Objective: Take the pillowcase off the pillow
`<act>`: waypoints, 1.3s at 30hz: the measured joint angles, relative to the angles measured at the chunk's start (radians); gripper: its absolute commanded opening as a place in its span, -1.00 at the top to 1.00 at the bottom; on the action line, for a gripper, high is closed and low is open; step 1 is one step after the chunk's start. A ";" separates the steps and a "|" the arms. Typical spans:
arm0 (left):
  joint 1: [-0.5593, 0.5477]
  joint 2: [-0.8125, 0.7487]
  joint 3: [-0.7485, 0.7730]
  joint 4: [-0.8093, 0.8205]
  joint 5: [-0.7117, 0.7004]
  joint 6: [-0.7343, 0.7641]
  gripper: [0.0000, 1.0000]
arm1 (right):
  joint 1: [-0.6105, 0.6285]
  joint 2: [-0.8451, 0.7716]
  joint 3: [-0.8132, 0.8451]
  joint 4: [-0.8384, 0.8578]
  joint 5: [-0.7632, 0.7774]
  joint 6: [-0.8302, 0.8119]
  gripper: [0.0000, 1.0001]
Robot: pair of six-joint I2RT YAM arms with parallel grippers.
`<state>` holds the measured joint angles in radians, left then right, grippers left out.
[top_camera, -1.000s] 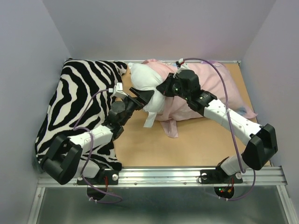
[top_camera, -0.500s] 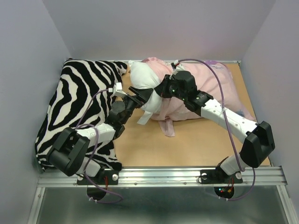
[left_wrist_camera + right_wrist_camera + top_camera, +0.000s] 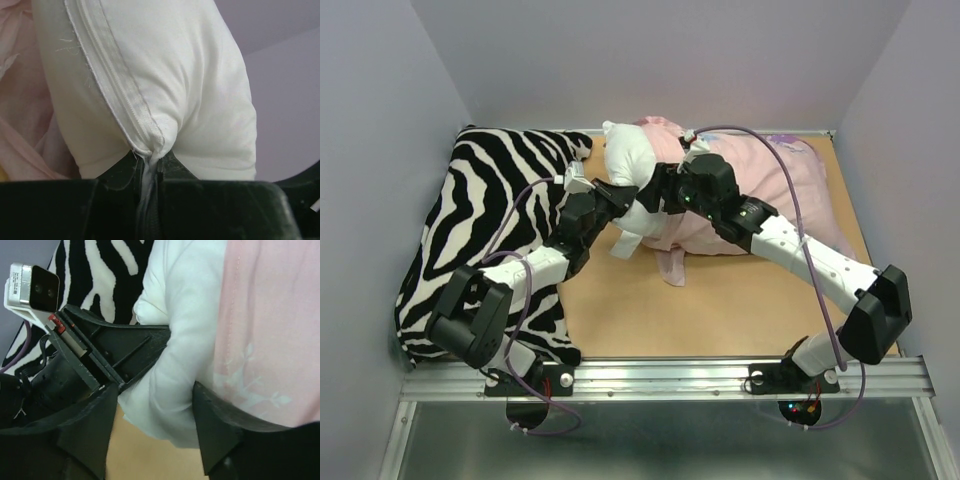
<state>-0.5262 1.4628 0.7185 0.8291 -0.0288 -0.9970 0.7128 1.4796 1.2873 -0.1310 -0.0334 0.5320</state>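
The white pillow (image 3: 625, 158) sticks out of the pink pillowcase (image 3: 770, 185) at the back of the table. In the left wrist view my left gripper (image 3: 150, 162) is shut on the stitched seam of the pillow (image 3: 175, 75), with pale pink pillowcase (image 3: 20, 100) at the left. From above, the left gripper (image 3: 623, 200) sits just below the pillow's bare end. My right gripper (image 3: 155, 425) is open, a fold of the pillow (image 3: 170, 385) lying between its fingers, next to the pillowcase (image 3: 265, 315). It sits close beside the left one (image 3: 655, 193).
A zebra-striped cushion (image 3: 490, 210) fills the left side of the table (image 3: 720, 310), under the left arm. A pink flap of the case (image 3: 672, 268) hangs toward the front. Grey walls close in left, right and behind.
The left gripper moved in and shut on the pillow's seam. The right gripper opened and let go. The bare end of the pillow rose toward the back wall.
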 measured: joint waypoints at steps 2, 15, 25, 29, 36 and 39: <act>-0.002 -0.013 0.004 -0.069 -0.024 -0.001 1.00 | 0.014 -0.002 0.016 -0.030 0.039 -0.014 -0.51; -0.015 -0.090 0.053 -0.292 -0.086 0.008 1.00 | -0.006 -0.181 0.002 -0.238 0.312 -0.033 -0.66; -0.015 -0.091 0.097 -0.378 -0.093 0.026 1.00 | -0.241 -0.247 -0.094 -0.292 0.348 -0.028 -0.74; -0.014 -0.098 0.105 -0.402 -0.092 0.035 1.00 | -0.272 -0.234 -0.094 -0.294 0.347 -0.026 -0.65; -0.008 -0.105 0.134 -0.438 -0.082 0.060 1.00 | -0.335 -0.131 -0.093 -0.289 0.332 -0.012 0.51; -0.004 -0.127 0.135 -0.468 -0.072 0.074 1.00 | -0.362 -0.087 -0.090 -0.288 0.306 -0.013 0.99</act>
<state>-0.5301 1.3357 0.8536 0.3607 -0.1005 -0.9234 0.3504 1.3926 1.1973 -0.4187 0.2726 0.5190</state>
